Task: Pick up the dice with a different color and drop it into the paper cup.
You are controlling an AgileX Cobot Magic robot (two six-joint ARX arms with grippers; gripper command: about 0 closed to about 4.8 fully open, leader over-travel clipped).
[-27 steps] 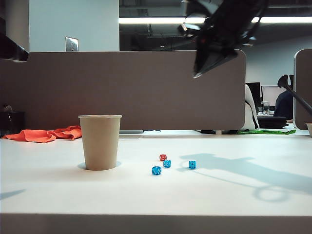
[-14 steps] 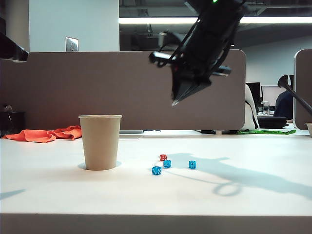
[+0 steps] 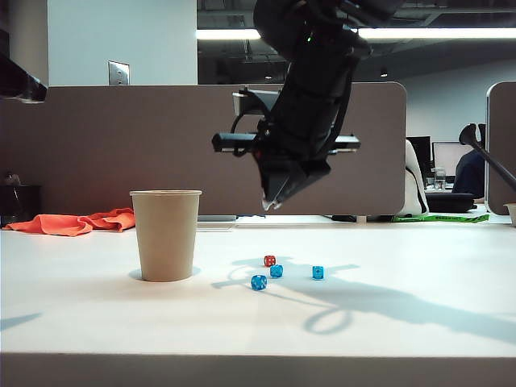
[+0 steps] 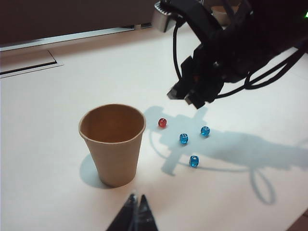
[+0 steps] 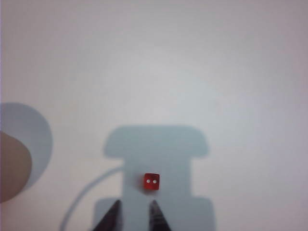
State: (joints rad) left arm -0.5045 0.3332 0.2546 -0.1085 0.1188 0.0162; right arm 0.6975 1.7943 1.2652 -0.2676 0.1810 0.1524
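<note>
One red die (image 3: 269, 260) sits at frame centre on the table, right of the paper cup (image 3: 165, 235), almost directly under the right gripper (image 3: 272, 205), its fingers slightly apart and empty. Left gripper (image 4: 135, 215), tips together, waits near the cup, farther off.

- Setting: open-plan office.
- White desk (image 3: 419, 330), broad and plain.
- Grey-brown cubicle partition (image 3: 121, 145) behind the desk.
- Long fluorescent ceiling lights (image 3: 468, 33).
- Computer monitor (image 3: 448, 155) at a neighbouring workstation, seated person (image 3: 469, 173) beside it.
- Wall switch plate (image 3: 118, 73) above the partition.
- Orange cloth (image 3: 76, 222) on the desk's far edge.
</note>
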